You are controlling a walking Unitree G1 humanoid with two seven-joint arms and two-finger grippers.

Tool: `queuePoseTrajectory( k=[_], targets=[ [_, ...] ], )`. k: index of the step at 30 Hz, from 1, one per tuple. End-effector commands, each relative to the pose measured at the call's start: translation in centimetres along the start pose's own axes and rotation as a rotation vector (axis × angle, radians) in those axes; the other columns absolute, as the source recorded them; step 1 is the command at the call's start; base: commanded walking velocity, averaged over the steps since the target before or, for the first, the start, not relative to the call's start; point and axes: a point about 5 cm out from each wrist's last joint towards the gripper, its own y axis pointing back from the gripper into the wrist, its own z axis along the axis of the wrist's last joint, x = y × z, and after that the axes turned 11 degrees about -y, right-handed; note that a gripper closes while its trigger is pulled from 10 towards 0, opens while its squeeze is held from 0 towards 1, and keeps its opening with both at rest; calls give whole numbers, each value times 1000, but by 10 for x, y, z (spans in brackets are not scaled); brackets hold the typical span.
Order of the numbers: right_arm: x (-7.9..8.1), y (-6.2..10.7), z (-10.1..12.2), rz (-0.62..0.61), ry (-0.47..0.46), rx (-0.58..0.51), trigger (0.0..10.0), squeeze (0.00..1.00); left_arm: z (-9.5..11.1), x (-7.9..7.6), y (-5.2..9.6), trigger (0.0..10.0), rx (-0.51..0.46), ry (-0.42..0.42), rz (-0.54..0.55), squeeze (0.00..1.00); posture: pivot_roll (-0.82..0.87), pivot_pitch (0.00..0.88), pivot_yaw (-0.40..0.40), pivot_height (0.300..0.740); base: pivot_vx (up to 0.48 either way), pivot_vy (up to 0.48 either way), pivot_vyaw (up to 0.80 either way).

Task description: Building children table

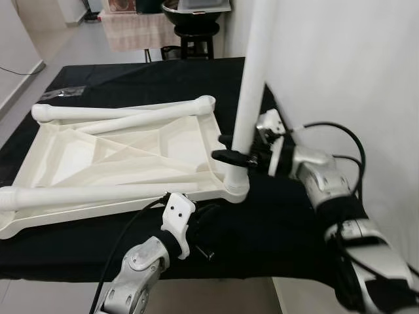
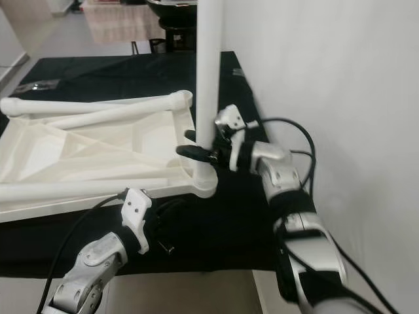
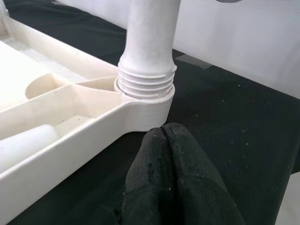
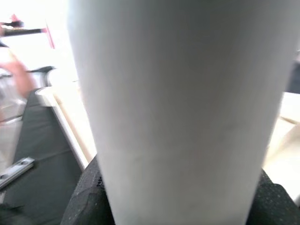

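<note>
Tabletop (image 1: 124,160): upside down on black cloth (image 1: 275,229), ribbed underside up; the largest piece. Moulded white plastic, probably light and stiff, smooth enough to slide on the cloth when pushed or twisted against.

Upright leg (image 1: 252,85): standing in the near corner socket (image 1: 236,186) on the robot's right; threaded collar visible just above the socket in the left wrist view, so likely not screwed fully home. Long smooth tube, likely slippery; best gripped low, close to the socket, where a turn will not tip it.

Loose legs: three lying across the tabletop, one along the far edge (image 1: 118,111), one slanting beside it (image 1: 147,119), one along the near edge (image 1: 85,195). Likely to roll if nudged; best taken near the middle for balance.

Right gripper (image 1: 230,156): low on the upright leg, just above the socket; black fingers closed around the tube, which fills the space between them in the right wrist view.

Left gripper (image 3: 176,171): on the cloth just in front of the corner socket, apart from it; fingers pressed together, holding nothing.

Small dark piece (image 1: 205,252): lying on the cloth beside the left gripper; too small to identify.
</note>
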Motion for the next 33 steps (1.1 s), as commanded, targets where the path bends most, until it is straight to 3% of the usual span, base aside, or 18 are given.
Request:
queuePoseTrajectory(
  k=[1, 3, 4, 5, 6, 8, 13, 16, 17, 18, 19, 20, 21, 25, 26, 27, 28, 33],
  targets=[
    [2, 6, -32, -107, -72, 69, 0, 0, -2, -1, 4, 10000, 9, 6, 0, 0, 3, 85, -24, 740, 0, 0, 0],
    [4, 6, -43, -178, -63, 113, 0, 0, -2, -1, 4, 10000, 9, 6, 0, 0, 0, 86, -27, 740, 0, 0, 0],
    [7, 5, -60, -312, -36, 168, 0, 0, -2, 0, 5, 10000, 9, 5, 1, 0, -6, 93, -28, 740, 0, 0, 0],
    [34, -1, -90, -460, -138, 181, 0, 0, -1, 1, 5, 10000, 9, 6, 0, 0, -4, 108, -23, 740, 0, 0, 0],
    [58, -3, -104, -551, -186, 169, 0, 0, -1, 2, 6, 10000, 10, 6, 1, 0, -9, 108, -7, 740, 0, 0, 0],
    [68, -5, -103, -594, -135, 152, 0, 0, -2, 3, 6, 10000, 12, 5, 1, 0, -28, 102, 3, 740, 0, 0, 0],
    [49, -12, -90, -584, -108, 114, 0, 0, -3, 5, 4, 10000, 18, 7, -8, 0, -20, 86, 4, 740, 0, 0, 0],
    [47, -14, -91, -593, -129, 116, 0, 0, -3, 5, 3, 10000, 19, 5, -5, 0, -17, 84, 6, 740, 0, 0, 0],
    [47, -14, -87, -634, -108, 113, 10000, 0, -3, 6, 3, 10000, 18, 2, 5, 0, -14, 83, 5, 740, 0, 0, 0],
    [47, -14, -87, -634, -108, 113, 10000, 0, -3, 6, 3, 10000, 18, 2, 5, 0, -14, 83, 5, 740, 0, 0, 0],
    [48, -16, -81, -592, -108, 92, 10000, 439, -3, 6, 3, 10000, 18, 2, 4, 0, -16, 81, 4, 740, 0, 0, 0],
    [48, -16, -81, -592, -108, 92, 10000, 439, -3, 6, 3, 10000, 18, 2, 4, 0, -16, 81, 4, 740, 0, 0, 0],
    [53, -19, -66, -521, -104, 35, 10000, 1000, -3, 5, 3, 10000, 18, 4, 2, 0, -14, 78, 4, 740, 0, 0, 0],
    [52, -24, -39, -358, -85, -46, 10000, 1000, -3, 5, 2, 10000, 17, 5, 0, 0, -11, 76, 4, 740, 0, 0, 0],
    [50, -24, -28, -278, -73, -68, 10000, 784, -3, 5, 2, 10000, 17, 5, -1, 0, -7, 73, 3, 740, 0, 0, 0],
    [50, -24, -28, -278, -73, -68, 10000, 784, -3, 5, 2, 10000, 17, 5, -1, 0, -7, 73, 3, 740, 0, 0, 0],
    [46, -22, -17, -186, -46, -65, 10000, 0, -3, 5, 1, 10000, 17, 5, -1, 0, -4, 72, 1, 740, 0, 0, 0],
    [42, -20, -10, -104, -9, -47, 10000, 0, -3, 4, 0, 10000, 16, 5, -1, 0, 0, 69, -2, 740, 0, 0, 0]
  ],
)
